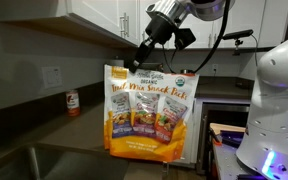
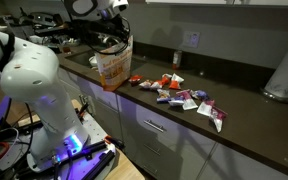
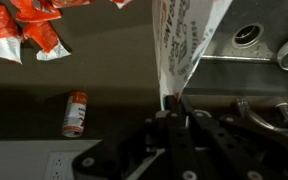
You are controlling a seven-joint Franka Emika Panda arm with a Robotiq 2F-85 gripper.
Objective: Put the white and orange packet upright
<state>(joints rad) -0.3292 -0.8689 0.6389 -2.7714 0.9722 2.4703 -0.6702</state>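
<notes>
The white and orange packet (image 1: pixel 151 112) hangs upright, white front with lettering and small pictured packs, orange bottom and edges. My gripper (image 1: pixel 144 55) is shut on its top edge and holds it over the dark counter. In an exterior view the packet (image 2: pixel 113 65) stands near the counter's left end under my gripper (image 2: pixel 117 38); I cannot tell whether its bottom touches the counter. In the wrist view the packet (image 3: pixel 189 40) runs away from my shut fingers (image 3: pixel 172 108).
Several small snack packs (image 2: pixel 179 93) lie scattered on the dark counter (image 2: pixel 244 115); they also show in the wrist view (image 3: pixel 29 30). A small red bottle (image 1: pixel 73 103) stands by the wall, also in the wrist view (image 3: pixel 75 113). A sink (image 1: pixel 24 165) lies beside the packet.
</notes>
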